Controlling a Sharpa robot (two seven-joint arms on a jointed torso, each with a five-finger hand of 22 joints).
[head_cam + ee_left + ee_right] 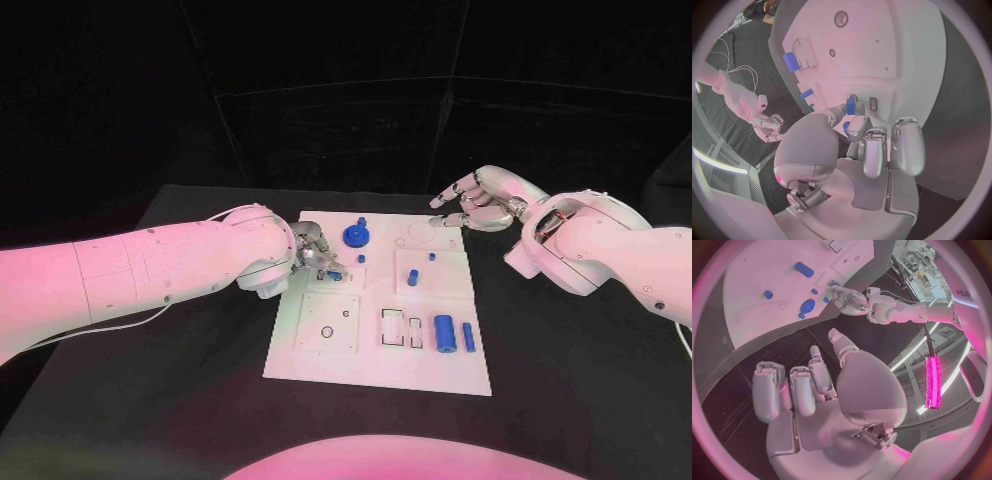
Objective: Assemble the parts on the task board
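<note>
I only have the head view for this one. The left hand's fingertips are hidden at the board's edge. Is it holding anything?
Observer: Yes. The left wrist view shows the left hand pinching a small blue part between thumb and a finger, close over the task board.
Operator: Any opening near it?
Observer: A small dark rectangular slot lies in the board right beside the part.
Operator: And the right hand's palm side?
Observer: The right wrist view shows the right hand holding nothing, fingers apart, over the black table.
</note>
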